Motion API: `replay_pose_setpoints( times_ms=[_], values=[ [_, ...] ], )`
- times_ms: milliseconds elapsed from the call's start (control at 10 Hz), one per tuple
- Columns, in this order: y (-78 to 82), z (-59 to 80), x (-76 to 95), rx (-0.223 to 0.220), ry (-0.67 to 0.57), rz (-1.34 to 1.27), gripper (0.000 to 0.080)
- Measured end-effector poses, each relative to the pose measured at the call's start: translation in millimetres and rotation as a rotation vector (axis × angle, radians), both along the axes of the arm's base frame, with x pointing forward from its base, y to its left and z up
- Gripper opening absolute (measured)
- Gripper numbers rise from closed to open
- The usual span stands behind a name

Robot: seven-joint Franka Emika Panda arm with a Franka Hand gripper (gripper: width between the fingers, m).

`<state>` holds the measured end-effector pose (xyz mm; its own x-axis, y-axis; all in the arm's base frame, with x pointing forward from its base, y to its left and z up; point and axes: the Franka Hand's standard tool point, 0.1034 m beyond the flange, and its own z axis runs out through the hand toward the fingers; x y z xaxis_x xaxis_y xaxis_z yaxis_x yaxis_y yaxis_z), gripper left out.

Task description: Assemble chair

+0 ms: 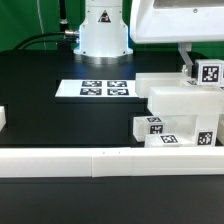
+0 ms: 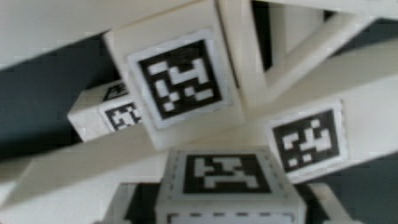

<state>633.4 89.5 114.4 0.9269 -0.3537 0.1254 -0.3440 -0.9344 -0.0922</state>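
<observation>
The loose chair pieces [image 1: 150,86] crowd the right side of the exterior view, on the black table [image 1: 40,100] just behind the long white rail [image 1: 70,160] that runs across the lower part of the frame. The broad flat seat slab [image 1: 185,100] lies there, with three short square posts [image 1: 167,138] bunched against its near edge, their black-and-white tags facing the camera. Above the slab, at the right edge of the frame, a tagged white piece [image 1: 208,72] stands higher than the rest. The gripper [image 1: 189,62] hangs from the arm's white housing [image 1: 180,22] in the upper right corner, holding that piece. The marker board [image 1: 95,88] lies flat in the middle of the frame, its right end close to the pieces, in front of the robot's base [image 1: 100,30] at top centre. A small white block [image 1: 3,118] shows at the left edge. The wrist view is filled by tagged white faces at close range. One large tag [image 2: 183,80] sits on a tilted face with smaller tags around it. Behind them is what looks like the X-braced frame [image 2: 338,50], its slanted white bars crossing, though the picture is too blurred to be sure. The gripper's jaws are pinching the tagged white piece at the right edge of the exterior view.
</observation>
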Motion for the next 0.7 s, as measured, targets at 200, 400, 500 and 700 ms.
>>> replay_pose_setpoints(
  times_ms=[200, 400, 500, 700],
  values=[
    [0.3, -0.2, 0.4, 0.053, 0.005, -0.217, 0.0265],
    [1.8, -0.5, 0.3, 0.095, 0.02, -0.445, 0.0266],
    [1.4, -0.4, 0.8, 0.105, 0.034, -0.522, 0.0266],
    [-2.3, -0.7, 0.9, 0.119, 0.066, -0.674, 0.0266]
  ],
)
